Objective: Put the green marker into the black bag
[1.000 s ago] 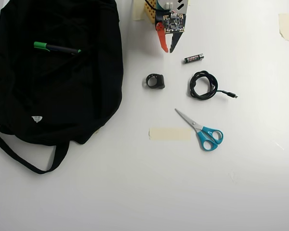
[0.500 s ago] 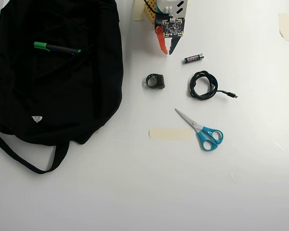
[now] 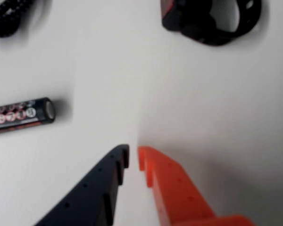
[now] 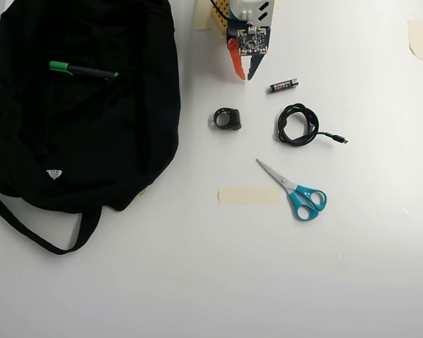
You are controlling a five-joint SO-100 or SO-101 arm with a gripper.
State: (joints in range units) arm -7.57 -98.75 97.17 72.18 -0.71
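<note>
Overhead view shows the green marker [image 4: 82, 70] lying across the upper part of the black bag [image 4: 127, 141], resting on its fabric, well off to the left of the tool [image 4: 242, 74] as this view has it. Whether the marker sits inside an opening or only on top of the cloth cannot be told, since the bag is too dark to show a mouth. The tool hangs near the arm's base at the top of the worktop [image 4: 197, 282], its black and orange fingers drawn almost together with only a thin slit between them, and it holds nothing; the wrist view confirms this, with bare worktop beneath the tips of the tool [image 3: 133, 155]. Just right of the tool in the overhead view lies the battery [image 4: 283, 85], below it the small black ring-shaped piece [image 4: 227, 118], and farther off the coiled cable [image 4: 298, 125] and the scissors [image 4: 296, 190]. By my judgement the placing looks done or nearly so: the marker is at the bag and released.
</note>
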